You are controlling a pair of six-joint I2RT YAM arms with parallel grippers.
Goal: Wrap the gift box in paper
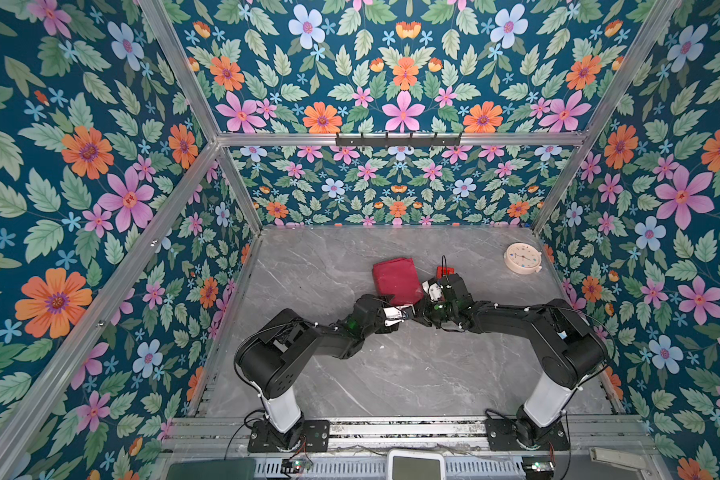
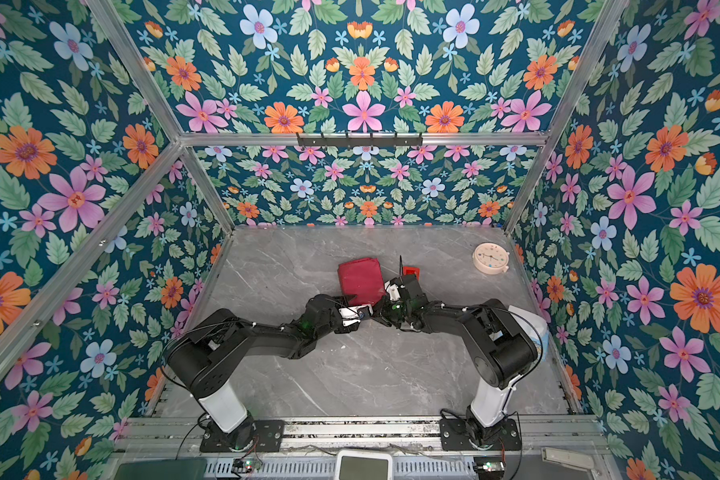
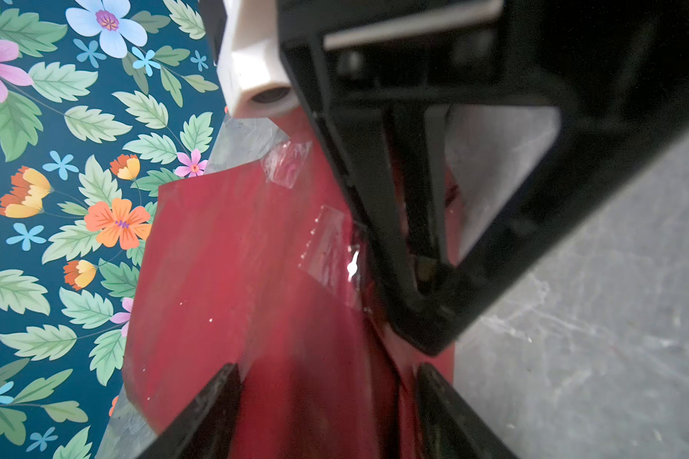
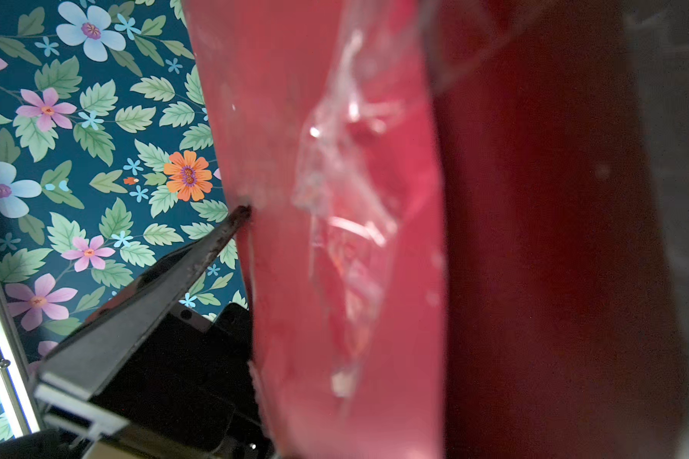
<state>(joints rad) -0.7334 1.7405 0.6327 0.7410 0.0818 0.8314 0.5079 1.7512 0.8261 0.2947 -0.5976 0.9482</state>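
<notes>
The left gripper (image 3: 327, 369) is seen parted astride the paper (image 1: 395, 278), the right gripper (image 3: 424, 294) nearly together at a fold. Clamping cannot be told. The gift box, hidden inside on the table (image 1: 391, 374), is judged light and rigid. Its firm edges are preferred, since thin paper tears.

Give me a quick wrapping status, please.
Left end effector open at the paper's near end. Right end effector at taped seam, jaw state unclear. Paper covers gift box, tape applied. Tape dispenser nearby, not blocking.

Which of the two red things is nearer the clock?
The small bright-red tape dispenser; the larger maroon paper lies farther left, away from the clock.
</notes>
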